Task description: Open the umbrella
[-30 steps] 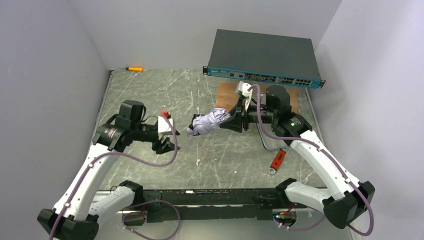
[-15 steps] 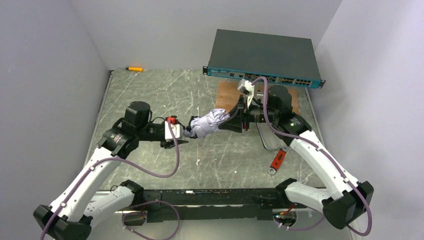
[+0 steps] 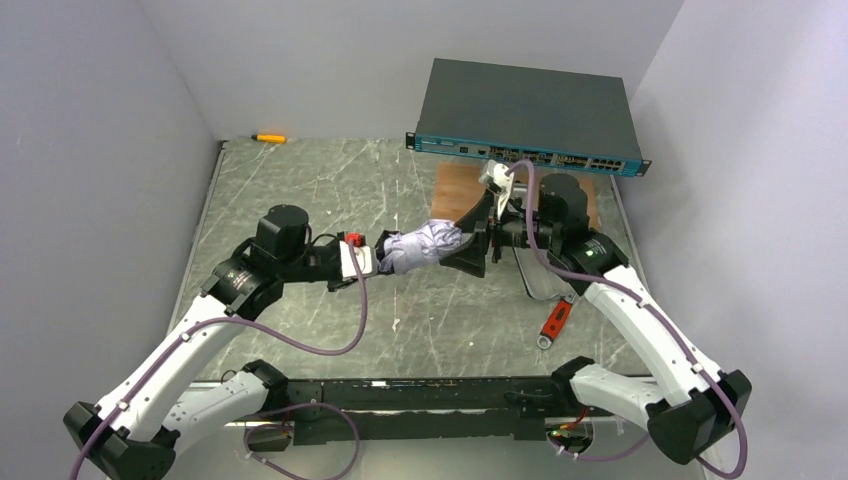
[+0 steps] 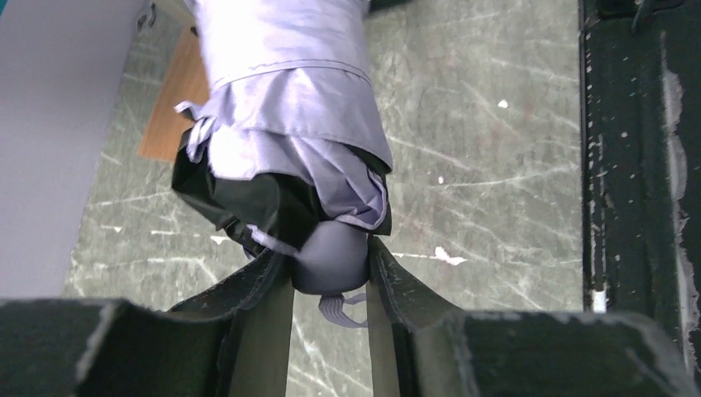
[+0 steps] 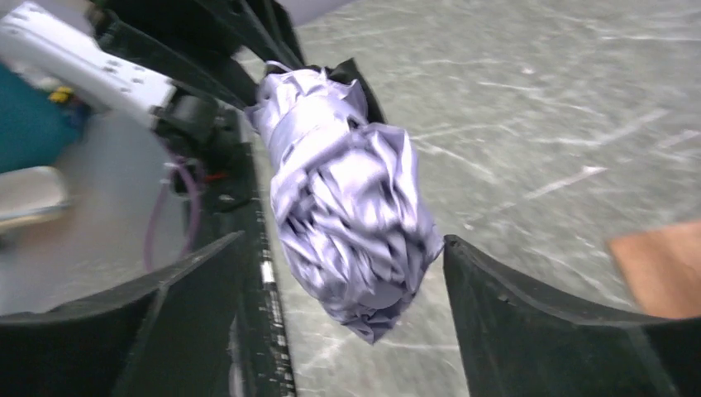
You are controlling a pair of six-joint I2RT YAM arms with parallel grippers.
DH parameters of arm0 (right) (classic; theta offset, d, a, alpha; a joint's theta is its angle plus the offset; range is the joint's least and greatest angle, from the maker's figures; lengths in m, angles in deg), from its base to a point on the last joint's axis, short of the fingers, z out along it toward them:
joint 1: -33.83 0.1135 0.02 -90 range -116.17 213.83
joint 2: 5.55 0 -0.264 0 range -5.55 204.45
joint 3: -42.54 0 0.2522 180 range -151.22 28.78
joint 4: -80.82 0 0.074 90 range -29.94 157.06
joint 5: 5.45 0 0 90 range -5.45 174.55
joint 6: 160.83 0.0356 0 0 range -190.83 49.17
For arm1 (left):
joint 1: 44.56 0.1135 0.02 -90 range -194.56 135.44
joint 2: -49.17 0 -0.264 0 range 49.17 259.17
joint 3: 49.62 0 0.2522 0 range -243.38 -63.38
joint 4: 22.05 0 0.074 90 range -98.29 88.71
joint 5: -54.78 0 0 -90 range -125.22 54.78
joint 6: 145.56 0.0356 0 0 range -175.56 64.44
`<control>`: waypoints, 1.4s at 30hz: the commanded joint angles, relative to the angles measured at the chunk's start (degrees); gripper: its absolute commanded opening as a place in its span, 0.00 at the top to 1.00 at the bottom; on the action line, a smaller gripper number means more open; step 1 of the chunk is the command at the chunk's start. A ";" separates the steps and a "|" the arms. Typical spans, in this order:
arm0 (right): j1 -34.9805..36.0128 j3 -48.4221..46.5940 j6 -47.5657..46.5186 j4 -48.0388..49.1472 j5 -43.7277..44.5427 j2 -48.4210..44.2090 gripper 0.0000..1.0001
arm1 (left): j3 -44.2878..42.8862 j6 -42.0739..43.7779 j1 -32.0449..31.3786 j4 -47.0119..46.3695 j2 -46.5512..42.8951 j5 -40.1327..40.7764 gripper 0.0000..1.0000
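Silvery-lilac fabric, black on its inner face, is bundled tight around the umbrella [image 3: 420,245], so the canopy is not yet spread and no shaft shows. It hangs above the middle of the counter [image 3: 300,190], lying roughly along the 9-to-3 o'clock line in the overhead view, and as far as I can judge it touches nothing below it.

At its 9 o'clock end, my left end effector [image 3: 372,262] is clamped on the small pale handle [image 4: 331,256], one pad pressing on each side. At the 3 o'clock end, my right end effector [image 3: 468,245] stands spread around the canopy's tip. One pad is well apart from the cloth and the other just beside it, so it grips nothing.

By my judgement, the pick-up and the hand-over to the handle side are done, while the real work is left. I must take hold of the runner or canopy and draw the two ends apart until the ribs lock out. Whether a strap binds the folds I cannot tell.

Further out, a dark grey box [image 3: 530,100] sits at 1 o'clock at the far edge, with a wooden board [image 3: 455,185] in front of it. A red tool [image 3: 556,318] lies at 4 o'clock and an orange marker [image 3: 268,137] at 11.
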 commanded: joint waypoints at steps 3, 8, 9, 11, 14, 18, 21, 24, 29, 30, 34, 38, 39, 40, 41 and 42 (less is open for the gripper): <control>-0.24 -4.44 -21.00 -11.19 14.35 -5.25 0.01 | -2.43 6.10 -0.03 0.85 -1.58 2.81 1.00; -0.18 -8.33 -22.78 -18.52 8.19 -3.06 0.02 | -3.83 14.91 -0.45 1.89 -1.39 3.45 1.00; 0.11 -7.62 -22.19 -18.31 7.02 -2.48 0.02 | -4.03 16.30 -0.45 2.28 -1.03 3.05 1.00; 1.45 -5.21 -20.22 -15.50 6.71 -1.40 0.03 | -4.89 18.89 -0.84 4.29 0.23 2.58 1.00; 3.27 0.60 -18.17 -7.22 7.53 -0.66 0.04 | -5.82 17.89 -1.06 5.56 2.32 1.51 1.00; 3.52 5.51 -18.13 0.84 9.29 0.69 0.04 | -4.80 15.53 -0.99 3.56 2.69 1.64 1.00; 3.75 8.06 -22.67 3.94 9.80 1.49 0.03 | -7.64 12.44 -1.01 3.16 1.83 1.02 1.00; 4.97 12.99 -26.38 11.14 10.36 1.52 0.01 | -11.52 9.04 -0.98 3.84 1.81 0.84 1.00; 12.95 16.84 -28.33 24.86 13.40 3.40 0.00 | -16.95 5.58 -1.05 5.27 2.99 -0.26 1.00; 14.58 16.85 -29.92 25.57 14.13 4.77 0.00 | -17.62 5.45 -1.03 5.63 3.18 -0.79 1.00; 15.77 19.87 -30.60 35.25 20.73 10.29 0.00 | -18.56 5.54 -1.03 6.09 2.80 -2.07 1.00; 15.56 22.04 -30.65 42.99 27.93 10.72 0.00 | -18.83 6.72 -1.06 7.32 2.31 -1.96 1.00; 15.58 22.87 -30.77 43.92 28.78 9.83 0.00 | -18.96 7.13 -1.00 7.73 2.19 -2.16 1.00; 15.58 24.01 -30.70 44.77 28.95 8.73 0.00 | -19.14 7.09 -0.98 7.99 2.10 -2.46 1.00; 15.58 25.03 -31.08 45.33 29.09 7.92 0.00 | -19.33 6.62 -1.01 7.84 1.92 -2.62 1.00; 15.54 25.73 -31.35 45.39 28.86 7.55 0.00 | -19.48 5.99 -0.98 7.62 1.85 -2.95 1.00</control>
